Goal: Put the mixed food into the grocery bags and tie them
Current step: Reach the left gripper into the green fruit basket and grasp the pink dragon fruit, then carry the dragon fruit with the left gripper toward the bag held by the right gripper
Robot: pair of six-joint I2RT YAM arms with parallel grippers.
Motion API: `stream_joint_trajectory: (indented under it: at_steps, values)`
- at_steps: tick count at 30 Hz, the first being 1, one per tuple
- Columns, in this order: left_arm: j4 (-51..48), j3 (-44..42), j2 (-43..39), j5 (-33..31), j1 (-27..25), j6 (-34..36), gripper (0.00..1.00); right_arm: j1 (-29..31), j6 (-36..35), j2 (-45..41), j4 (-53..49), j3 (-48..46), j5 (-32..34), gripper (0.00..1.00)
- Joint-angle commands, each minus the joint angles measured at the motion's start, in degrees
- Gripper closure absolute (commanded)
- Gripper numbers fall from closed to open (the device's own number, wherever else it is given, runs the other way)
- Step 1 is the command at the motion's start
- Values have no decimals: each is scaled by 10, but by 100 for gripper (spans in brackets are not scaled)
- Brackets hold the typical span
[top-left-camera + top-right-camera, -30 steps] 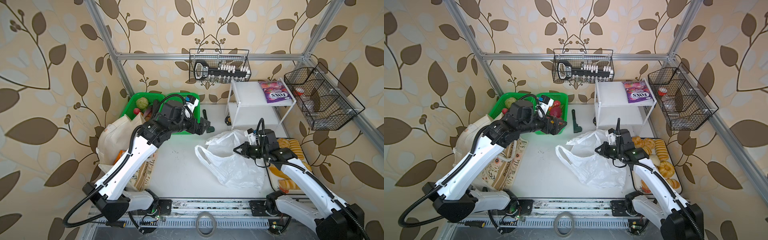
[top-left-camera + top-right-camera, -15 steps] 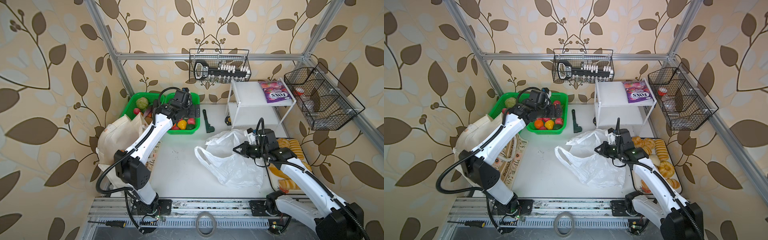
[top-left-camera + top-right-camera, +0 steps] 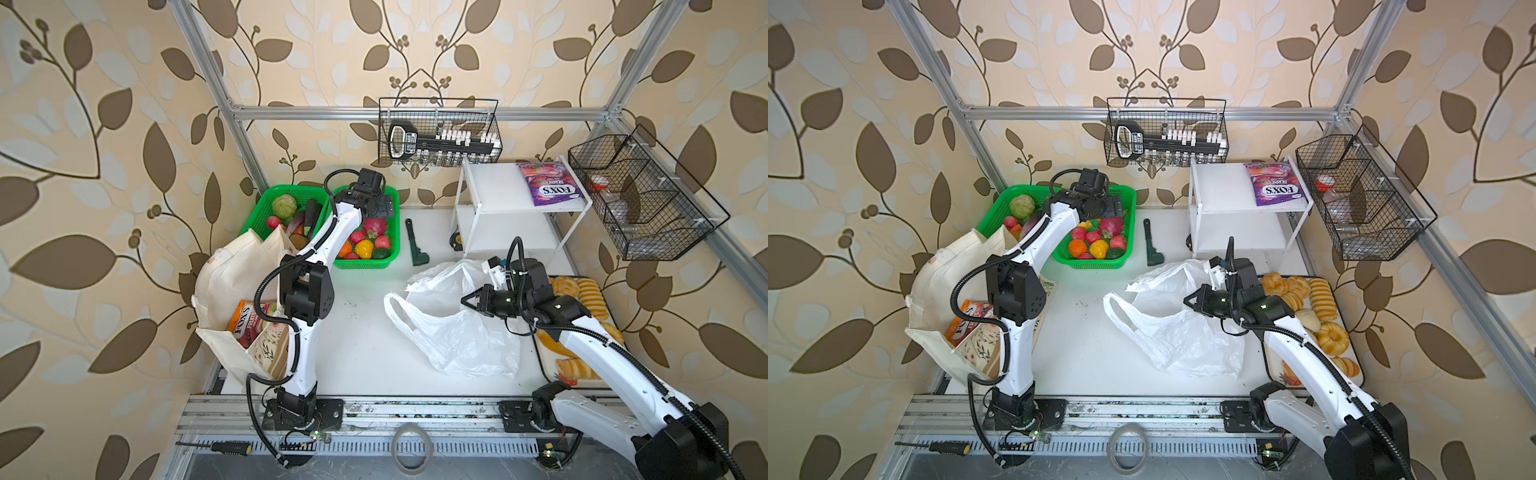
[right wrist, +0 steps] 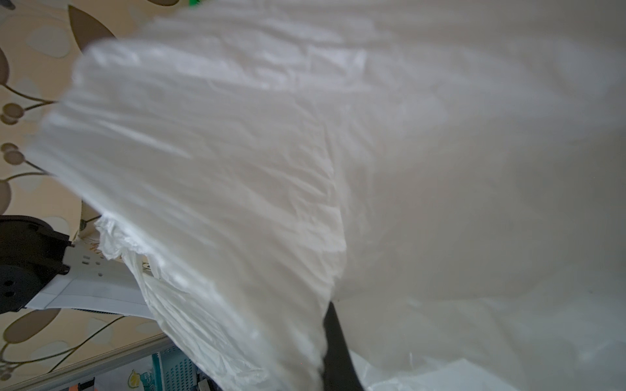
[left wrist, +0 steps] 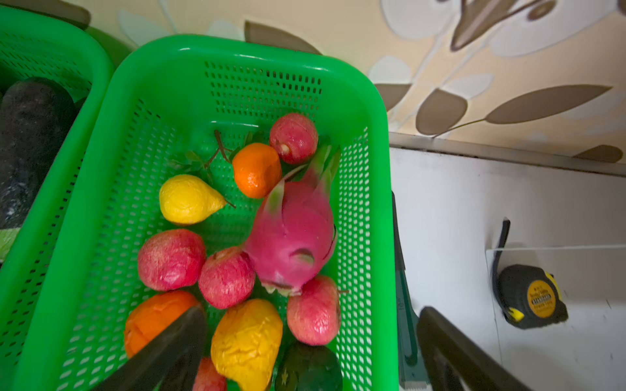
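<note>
Obs: left tool (image 5: 313, 309) released, jaws wide, over basket (image 5: 257, 61); dragon fruit (image 5: 291, 243) just ahead of its tips (untouched). Right tool (image 3: 467, 300) clenched on bag (image 3: 453, 336) rim; bag's body beneath on table (image 3: 361, 332).

Probably lab: aluminium frame (image 3: 311, 111), mock wallpaper (image 3: 124, 124).
</note>
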Motion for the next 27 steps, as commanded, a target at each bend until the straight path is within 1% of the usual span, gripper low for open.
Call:
stream_joint_trajectory:
  at_steps: [1,10,17,20,22,23,25,27]
  values:
    - [-11,41,35,-4,3,-1,1,6,6,1,6,-5,-7,100]
    - [-2,92,130,-1,13,-6,1,11,5,1,5,-9,-6,100]
    - [-4,97,170,1,14,-1,1,11,6,1,4,-9,-5,100]
    - [-11,96,168,9,14,15,13,13,7,1,4,-9,-3,100]
    - [-18,96,154,22,14,31,30,12,9,-1,6,-10,-3,100]
    - [-17,92,143,29,14,34,36,12,10,-1,6,-9,-1,100]
    - [-14,80,112,43,14,43,43,12,11,-2,8,-9,0,100]
    - [-9,64,76,46,14,48,44,12,10,0,9,-8,0,100]
